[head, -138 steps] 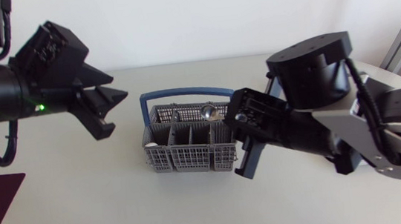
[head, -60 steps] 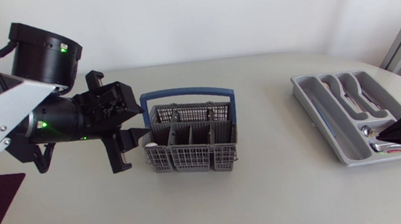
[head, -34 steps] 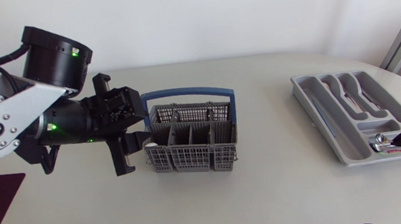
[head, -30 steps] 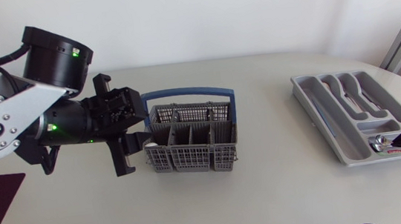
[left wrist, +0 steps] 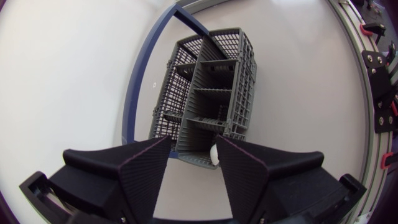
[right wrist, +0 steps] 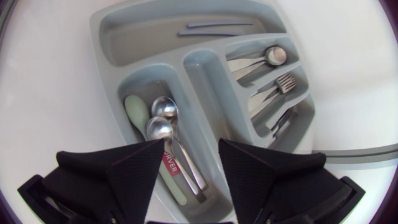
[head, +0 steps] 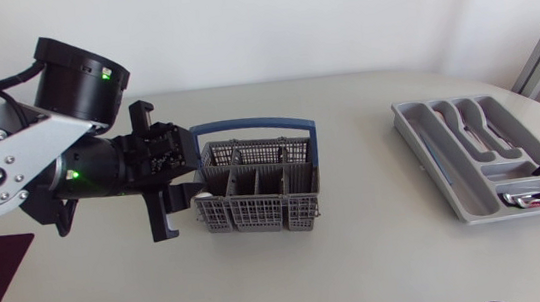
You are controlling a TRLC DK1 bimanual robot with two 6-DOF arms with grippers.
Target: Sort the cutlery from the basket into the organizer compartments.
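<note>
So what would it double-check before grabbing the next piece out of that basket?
1. Left gripper open, empty: ok.
2. Grey plastic mesh basket upright, just ahead of it: ok.
3. Its blue hoop handle lying to one side of the openings: ok.
4. Something to pick: pale rounded tip at the basket's near end: ok; what kind of cutlery: cannot tell.
5. Right gripper open, empty, over the grey plastic organizer tray: ok.

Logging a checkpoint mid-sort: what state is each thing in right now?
Basket: upright, one white item showing inside.
Organizer: lying flat, compartments partly filled.
Left gripper: open, at the basket's end.
Right gripper: open, above the organizer's spoons.
</note>
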